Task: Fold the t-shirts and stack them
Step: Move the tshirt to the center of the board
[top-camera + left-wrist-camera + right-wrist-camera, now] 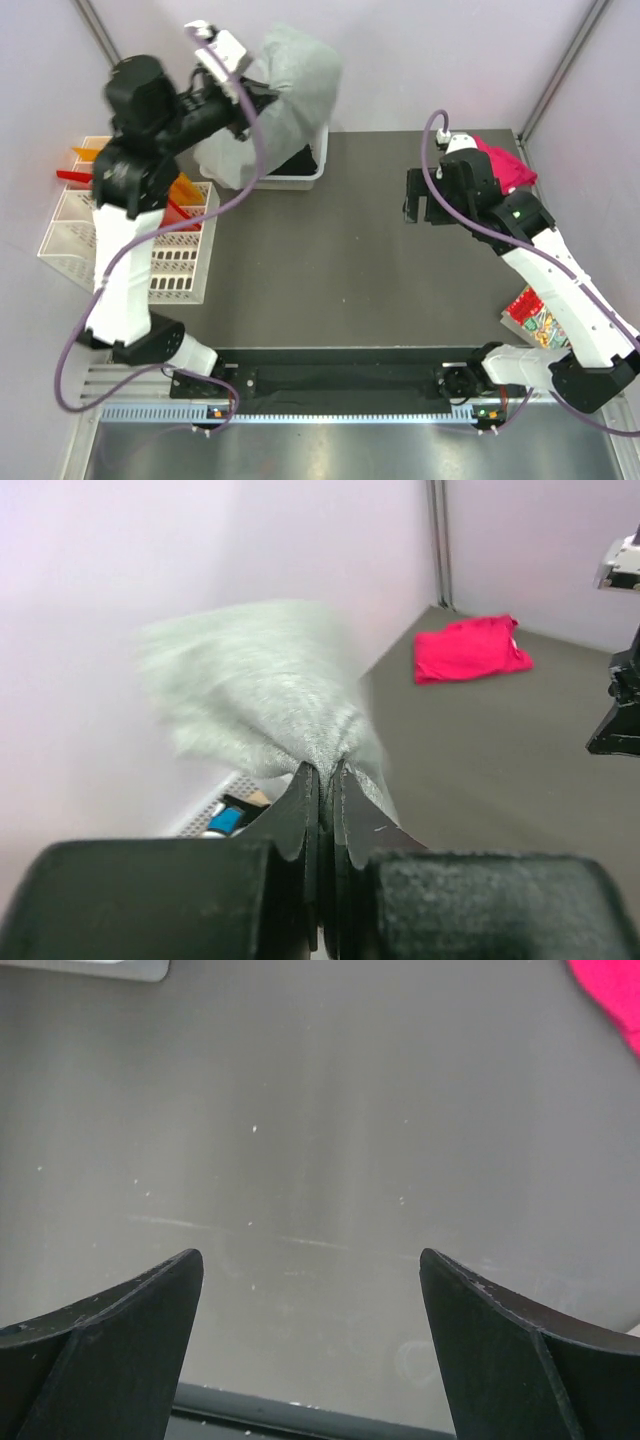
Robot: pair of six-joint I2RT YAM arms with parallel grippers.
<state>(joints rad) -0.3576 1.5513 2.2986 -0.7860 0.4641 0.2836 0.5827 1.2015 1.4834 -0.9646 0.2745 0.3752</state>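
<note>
Grey shirt (285,85): soft, light, floppy cloth. It has no stiffness and will sag and bunch from a single pinch. Judged best taken at a shoulder or hem corner, with a second pinch to spread it flat.

Left jaws are clenched on a bunched fold of it. In the wrist view the cloth fans out past the tips, blurred. Can't tell which part of the shirt is pinched.

The shirt hangs lifted over the white bin (295,180) at the far left of the worktop (340,270). Its lower end reaches the bin. A dark shirt (300,160) sits inside.

Right jaws are released, wide apart, with nothing between them. They hover over bare worktop, well apart from the grey shirt. Pink shirt (505,165) lies at the far right corner, just behind the right jaws, not held.
</note>
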